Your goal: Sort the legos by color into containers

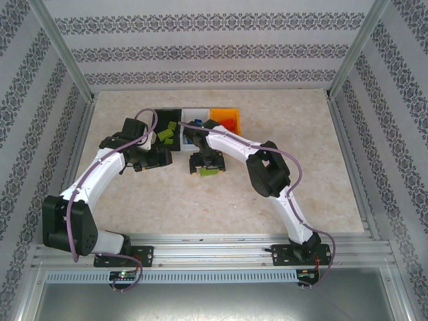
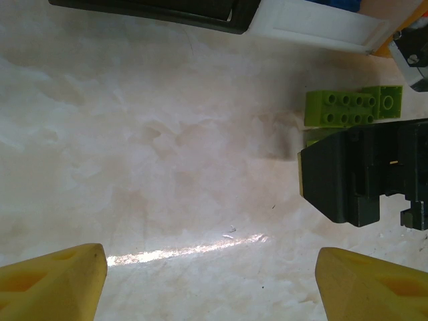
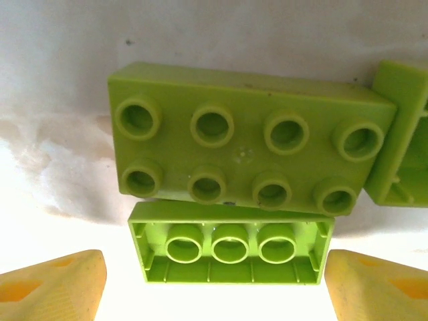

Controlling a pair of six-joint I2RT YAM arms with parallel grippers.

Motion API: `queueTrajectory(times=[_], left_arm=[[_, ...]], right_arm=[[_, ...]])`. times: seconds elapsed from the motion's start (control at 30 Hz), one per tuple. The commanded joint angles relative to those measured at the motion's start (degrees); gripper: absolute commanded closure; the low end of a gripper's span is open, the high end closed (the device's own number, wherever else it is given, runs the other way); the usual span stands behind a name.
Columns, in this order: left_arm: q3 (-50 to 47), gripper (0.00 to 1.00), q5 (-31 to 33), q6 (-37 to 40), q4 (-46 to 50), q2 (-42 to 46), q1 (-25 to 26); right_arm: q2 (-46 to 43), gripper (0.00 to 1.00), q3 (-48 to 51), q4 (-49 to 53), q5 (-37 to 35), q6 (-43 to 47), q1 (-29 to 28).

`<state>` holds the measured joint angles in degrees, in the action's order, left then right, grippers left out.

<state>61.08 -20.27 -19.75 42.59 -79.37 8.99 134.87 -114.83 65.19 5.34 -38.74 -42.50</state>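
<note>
Step in hand, as judged: the pick of a loose lime lego for the bin that takes green

- Right gripper point(image 3: 214, 297): jaws wide apart, nothing clasped. The upturned green brick point(image 3: 231, 249), hollow side up, lies between its yellow fingertips point(image 3: 57, 287), apart from both
- Just beyond, touching it: the eight-stud green brick point(image 3: 247, 160), studs up. A third green brick point(image 3: 401, 144) sits at its right end
- Left gripper point(image 2: 210, 284): also spread and empty, over bare table point(image 2: 154, 167), with the green cluster off to its far right
- Far side: black bin point(image 1: 160, 115) on the left, green bricks point(image 1: 167, 134) inside; white bin point(image 1: 194, 112) in the middle; orange bin point(image 1: 224, 112) on the right

Next move likely calls for lowering squarely over the upturned brick and closing on its short ends without dragging the neighbour, then a carry far-left to the black bin
</note>
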Motion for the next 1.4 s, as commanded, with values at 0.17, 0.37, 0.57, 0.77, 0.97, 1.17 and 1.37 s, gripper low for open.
queueTrajectory(times=[0.17,0.37,0.57,0.77,0.97,1.17,1.37], left_arm=[[-0.12,0.18,1.03,1.13,-0.49,-0.61,0.44],[-0.07,0.17,1.11,1.28,-0.4,-0.62,0.42],[-0.08,0.17,0.95,1.25,-0.58,-0.87,0.43],[0.15,0.17,0.84,1.18,-0.58,-0.88,0.48],[0.59,0.17,2.72,1.6,0.14,0.0,0.45],[2.33,0.17,10.96,2.82,2.92,1.21,0.39],[2.08,0.13,18.27,2.92,5.15,1.28,0.45]], right_arm=[[2.71,0.19,-2.91,3.34,-1.8,0.16,0.65],[5.0,0.25,-5.56,7.34,-4.71,-0.37,0.57],[5.1,0.35,-6.11,7.87,-5.96,-0.81,0.4],[3.69,0.42,-5.92,7.23,-5.72,-0.81,0.36],[-2.34,0.43,-2.13,3.25,-0.13,-2.54,0.2],[-12.32,0.43,5.8,-14.58,12.69,-12.33,1.62],[-11.9,0.43,5.17,-28.51,21.39,-21.64,3.59]])
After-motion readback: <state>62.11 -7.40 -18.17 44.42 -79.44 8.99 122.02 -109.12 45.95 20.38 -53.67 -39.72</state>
